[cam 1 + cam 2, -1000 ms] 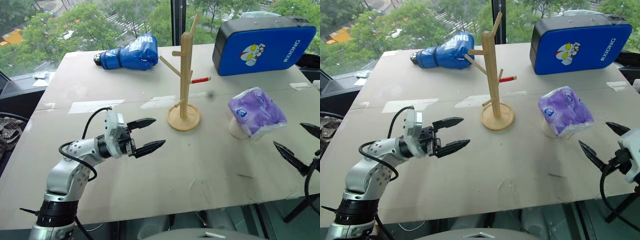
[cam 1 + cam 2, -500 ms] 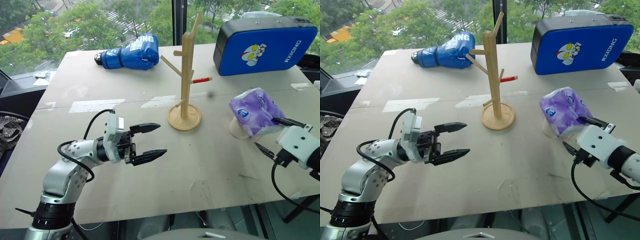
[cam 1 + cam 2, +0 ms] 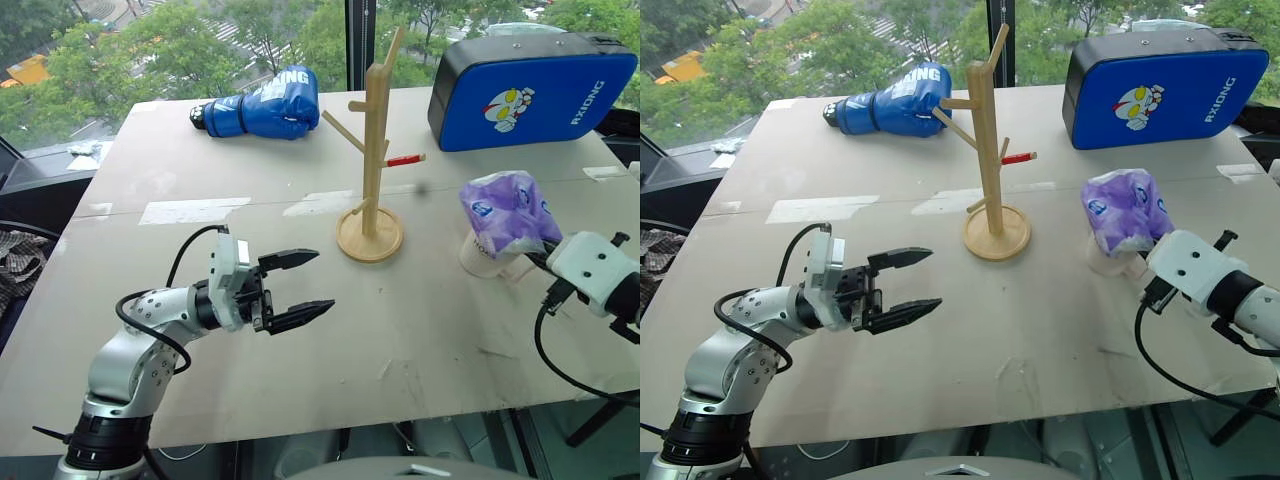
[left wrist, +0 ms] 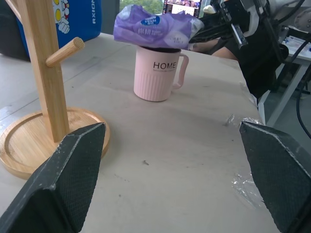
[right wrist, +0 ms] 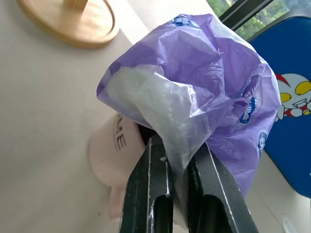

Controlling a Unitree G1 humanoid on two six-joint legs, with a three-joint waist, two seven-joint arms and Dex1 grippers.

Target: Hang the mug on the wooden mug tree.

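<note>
Mug (image 4: 157, 74) stands upright on the table (image 3: 200, 170), well to the right of the wooden mug tree (image 3: 374, 150), with its "HOME" lettering and loop handle plain in the left wrist view. A purple-and-white tissue pack (image 3: 508, 212) sits on top of the mug, covering its mouth. The right gripper (image 5: 179, 170) is clenched on the plastic wrap of that tissue pack, its two black fingers (image 5: 148, 184) pressed together with a fold of film between them, just above the mug's rim; the pack looks crumpled where it is pinched. The mug itself is not gripped. The left gripper (image 3: 310, 285) hangs over the front left part of the table, pointing towards the mug tree, its fingers spread wide apart and holding nothing. The mug tree rises from its round disc base near the middle of the table, pegs angled upward, one of them red-tipped (image 3: 404, 160), and all pegs bare. At the far edge of the table lie a blue boxing glove (image 3: 258, 107) to the left and a blue pad with a cartoon figure (image 3: 528, 88) to the right.
</note>
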